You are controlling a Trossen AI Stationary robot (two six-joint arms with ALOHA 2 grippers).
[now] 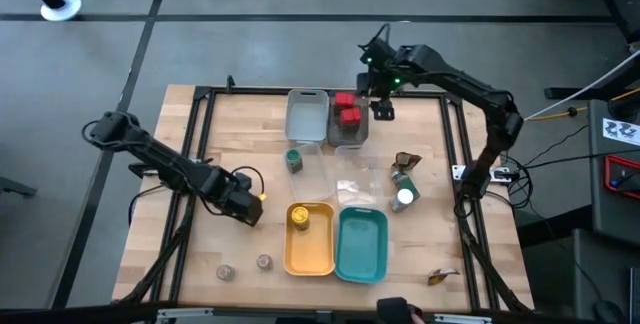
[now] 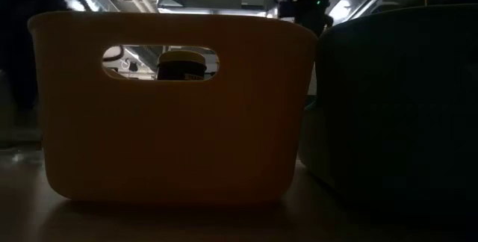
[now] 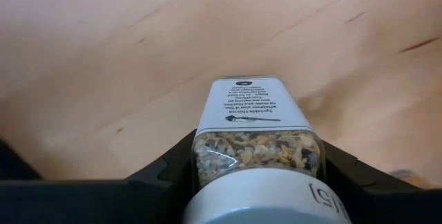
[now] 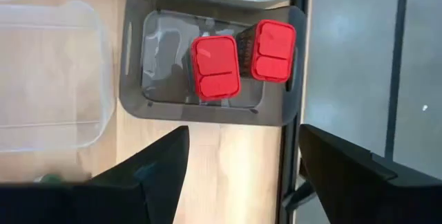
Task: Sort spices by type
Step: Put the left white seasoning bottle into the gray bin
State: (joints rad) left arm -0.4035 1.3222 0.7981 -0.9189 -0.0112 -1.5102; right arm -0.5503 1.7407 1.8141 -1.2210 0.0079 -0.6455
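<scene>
The table (image 1: 250, 134) is carrying six trays: the yellow tray (image 1: 310, 256) near the front edge is holding one yellow-lidded jar (image 1: 299, 218), the dark tray (image 1: 348, 144) near the far edge two red-lidded jars (image 4: 215, 67). Sorting is looking partly done; several spices are still lying loose across the surface. The left gripper (image 3: 252, 172) is pinching a white-capped jar (image 3: 252, 124) near the left edge. The right gripper (image 4: 238, 162) is hanging spread just to the right of the dark tray.
</scene>
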